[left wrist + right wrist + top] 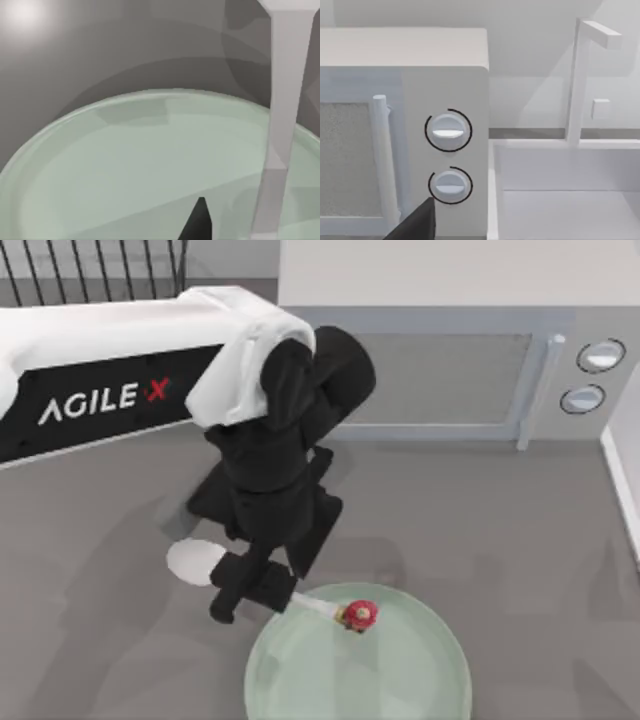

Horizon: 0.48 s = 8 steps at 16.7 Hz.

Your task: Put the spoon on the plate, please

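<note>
My left gripper [262,585] hangs over the left rim of the pale mint-green plate [385,680], shut on the white spoon's handle. The spoon's rounded bowl [195,562] sticks out to the left over the grey table. Its red-pink and yellow ornament [358,615] lies over the plate's upper part. In the left wrist view the plate [125,165] spreads below, the white spoon handle [282,100] crosses it, and one dark fingertip [200,220] shows. One dark finger [417,225] of my right gripper shows in the right wrist view, in front of the microwave.
A white microwave [440,370] with two round knobs [598,355] stands at the back of the table. A dark wire rack [90,270] is at the back left. A white sink with a tap sits to the microwave's right.
</note>
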Tool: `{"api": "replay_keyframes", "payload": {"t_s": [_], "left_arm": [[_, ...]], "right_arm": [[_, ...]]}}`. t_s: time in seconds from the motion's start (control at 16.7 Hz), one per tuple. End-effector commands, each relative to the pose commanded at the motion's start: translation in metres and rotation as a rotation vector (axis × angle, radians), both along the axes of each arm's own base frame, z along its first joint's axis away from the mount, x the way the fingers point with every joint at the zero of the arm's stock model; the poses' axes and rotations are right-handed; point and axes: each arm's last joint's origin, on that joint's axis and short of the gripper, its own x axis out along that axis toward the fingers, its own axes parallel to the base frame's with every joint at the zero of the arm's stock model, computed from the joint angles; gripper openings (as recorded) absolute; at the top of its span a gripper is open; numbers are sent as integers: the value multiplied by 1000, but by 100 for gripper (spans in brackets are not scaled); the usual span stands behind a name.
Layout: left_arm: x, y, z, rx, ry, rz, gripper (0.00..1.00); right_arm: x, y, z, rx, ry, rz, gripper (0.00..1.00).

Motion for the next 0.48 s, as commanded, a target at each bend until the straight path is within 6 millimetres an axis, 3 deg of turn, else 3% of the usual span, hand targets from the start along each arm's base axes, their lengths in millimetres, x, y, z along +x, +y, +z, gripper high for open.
{"api": "replay_keyframes", "payload": {"t_s": [0.24,0.48], "left_arm": [[-35,-34,-2,67,-16,196,0],[-61,-54,0,105,-66,356,0]], "right_arm": [[0,0,0,0,0,0,100],[0,0,0,0,0,0,100]]}}
